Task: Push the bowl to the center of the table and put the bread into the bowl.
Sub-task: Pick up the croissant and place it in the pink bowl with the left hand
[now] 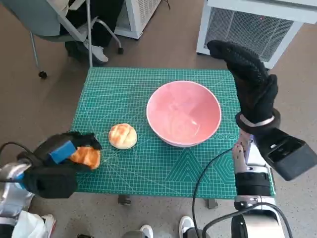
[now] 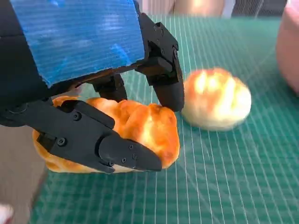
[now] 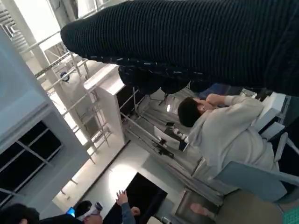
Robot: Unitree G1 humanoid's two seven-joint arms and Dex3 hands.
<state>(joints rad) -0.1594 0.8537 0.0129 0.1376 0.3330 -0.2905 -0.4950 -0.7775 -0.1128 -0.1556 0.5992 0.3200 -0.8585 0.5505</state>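
Bowl [image 1: 184, 113] near centre, seemingly pushed already; bread [image 2: 122, 133] clasped by left hand [image 1: 59, 161] (second roll [image 1: 122, 136] waiting); right hand [image 1: 248, 79] raised, empty, fingers apparently extended.

Brown floor [image 1: 158, 54] surrounds a green cutting mat [image 1: 148, 168] on the table. A white grilled cabinet [image 1: 252, 27] stands beyond the right hand; a grey chair [image 1: 54, 22] stands beyond the left. Bright windows [image 3: 42, 28] light the room.

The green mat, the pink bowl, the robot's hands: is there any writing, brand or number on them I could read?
None can be read.
Green mat: white grid lines only; any markings too small to read.
Pink bowl: plain.
Blue tape on the left hand: no print.
Right hand glove: no label.
Bread: none.
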